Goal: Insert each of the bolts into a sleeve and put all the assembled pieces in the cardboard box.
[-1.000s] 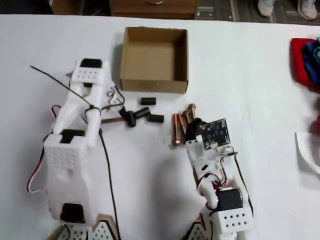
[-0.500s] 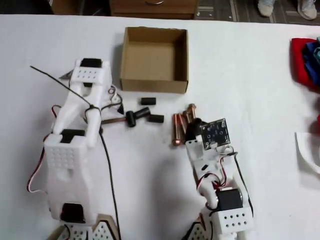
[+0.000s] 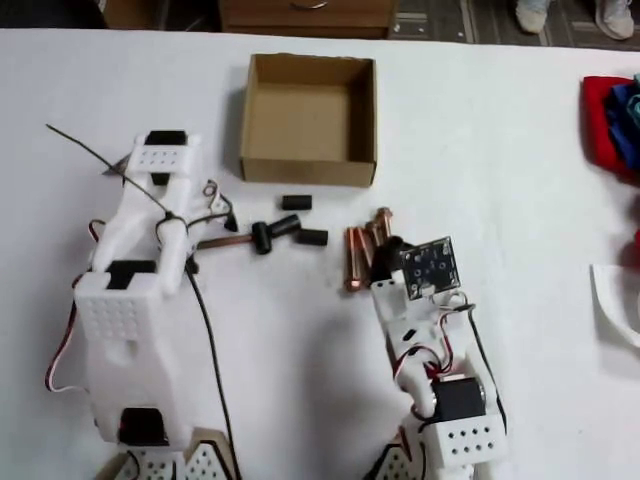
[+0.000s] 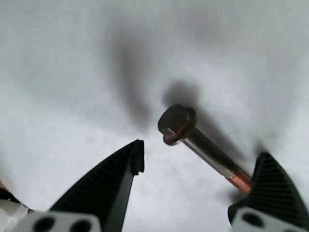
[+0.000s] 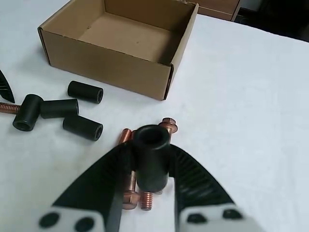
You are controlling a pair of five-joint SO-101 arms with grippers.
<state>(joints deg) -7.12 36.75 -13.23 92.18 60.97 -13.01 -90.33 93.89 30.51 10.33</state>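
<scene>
The open cardboard box [image 3: 308,170] [image 5: 107,62] stands at the back of the white table. My left gripper [image 4: 200,151] is open, its fingers on either side of a copper bolt [image 4: 193,140] [image 3: 222,241] lying on the table. The bolt's far end sits at a black sleeve [image 3: 262,237] [image 5: 26,112]. Three more loose sleeves [image 3: 296,202] [image 3: 312,238] [image 3: 285,225] lie in front of the box. My right gripper [image 5: 151,151] is shut on an upright black sleeve [image 5: 152,137], just above several copper bolts [image 3: 358,258] [image 5: 131,193].
A red cloth [image 3: 610,110] and a white object [image 3: 615,300] lie at the table's right edge. A thin black cable [image 3: 90,155] trails off the left arm [image 3: 140,250]. The box's walls rise just behind the loose sleeves.
The left arm has drawn back to the left, away from the sleeve, baring more of the bolt's shaft. The right arm has kept still with its sleeve.
</scene>
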